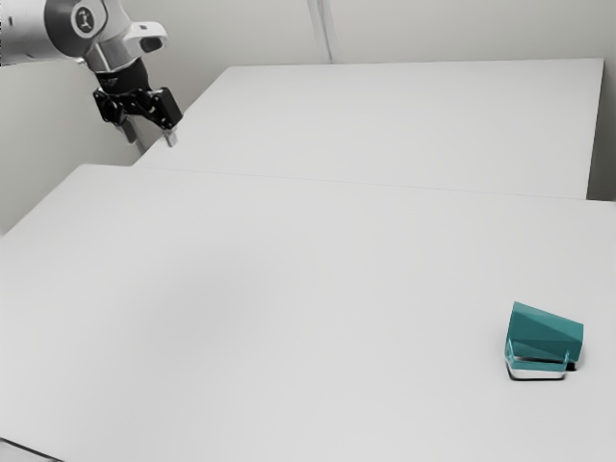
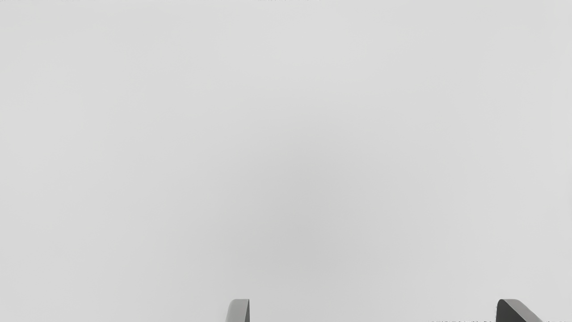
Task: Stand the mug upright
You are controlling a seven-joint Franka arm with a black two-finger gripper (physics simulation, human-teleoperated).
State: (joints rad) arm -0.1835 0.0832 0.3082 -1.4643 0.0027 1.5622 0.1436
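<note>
Teal mug [image 1: 544, 337], plain white table [image 1: 289, 289]
The mug, at the exterior view's right, mixes darker and lighter teal, with white and black along its near side; at the far end of the exterior view's left, a white and grey arm [image 1: 24, 29] bears a black gripper [image 1: 151, 138] with grey fingers [image 2: 239, 311], against a pale grey wall [image 1: 241, 29].

Pale table [image 1: 289, 289], teal mug [image 1: 545, 333] atop (tipped over).
</note>
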